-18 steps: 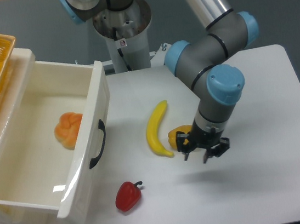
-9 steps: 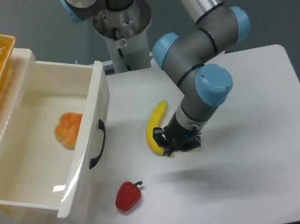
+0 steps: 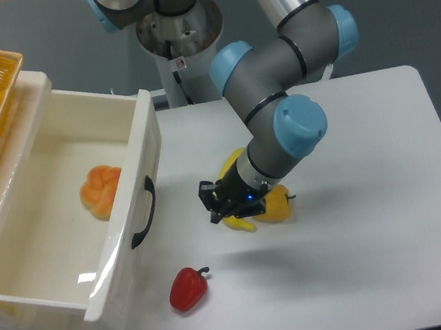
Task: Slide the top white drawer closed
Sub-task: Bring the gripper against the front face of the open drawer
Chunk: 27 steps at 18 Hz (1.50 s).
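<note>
Since the earlier frames the hand (image 3: 219, 203) had been carried leftward over the banana (image 3: 229, 172), uncovering a yellow pepper (image 3: 275, 206) behind it. Its fingers were nearly closed; nothing was seen held. The top white drawer (image 3: 130, 217), glossy cream plastic with a curved black handle (image 3: 144, 214), was left pulled out at the white table (image 3: 366, 162)'s left, an orange fruit (image 3: 100, 190) inside. A shiny red pepper (image 3: 188, 288) lay near its front.

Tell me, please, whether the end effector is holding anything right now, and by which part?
Nothing appears held. The end effector hangs over the banana, short of the drawer's black handle; it is nearly closed.
</note>
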### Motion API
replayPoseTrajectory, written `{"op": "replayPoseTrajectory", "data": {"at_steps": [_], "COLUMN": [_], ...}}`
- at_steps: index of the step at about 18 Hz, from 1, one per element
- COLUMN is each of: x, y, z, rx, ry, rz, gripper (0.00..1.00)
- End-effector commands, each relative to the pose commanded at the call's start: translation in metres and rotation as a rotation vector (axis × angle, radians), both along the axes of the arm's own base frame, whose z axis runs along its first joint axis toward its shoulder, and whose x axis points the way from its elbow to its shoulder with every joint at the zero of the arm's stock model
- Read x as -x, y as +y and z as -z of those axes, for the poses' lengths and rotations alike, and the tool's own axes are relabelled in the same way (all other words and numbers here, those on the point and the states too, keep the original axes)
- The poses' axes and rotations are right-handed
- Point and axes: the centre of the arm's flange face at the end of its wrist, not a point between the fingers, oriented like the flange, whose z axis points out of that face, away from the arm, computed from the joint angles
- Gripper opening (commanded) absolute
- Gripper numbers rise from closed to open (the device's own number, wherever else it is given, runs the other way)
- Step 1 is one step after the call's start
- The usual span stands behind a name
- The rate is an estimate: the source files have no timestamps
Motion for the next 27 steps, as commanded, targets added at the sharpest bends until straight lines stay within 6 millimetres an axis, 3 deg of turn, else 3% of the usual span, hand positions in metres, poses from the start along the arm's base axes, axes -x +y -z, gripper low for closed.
{"op": "replayPoseTrajectory", "data": {"at_steps": [18, 27], "x": [-0.047, -0.058], "y": [0.021, 0.023], "z": [-0.025, -0.028], "rx": [-0.039, -0.037], "ry": [-0.047, -0.048], "rz": [0.036, 0.052], "gripper": [0.0, 0.0]}}
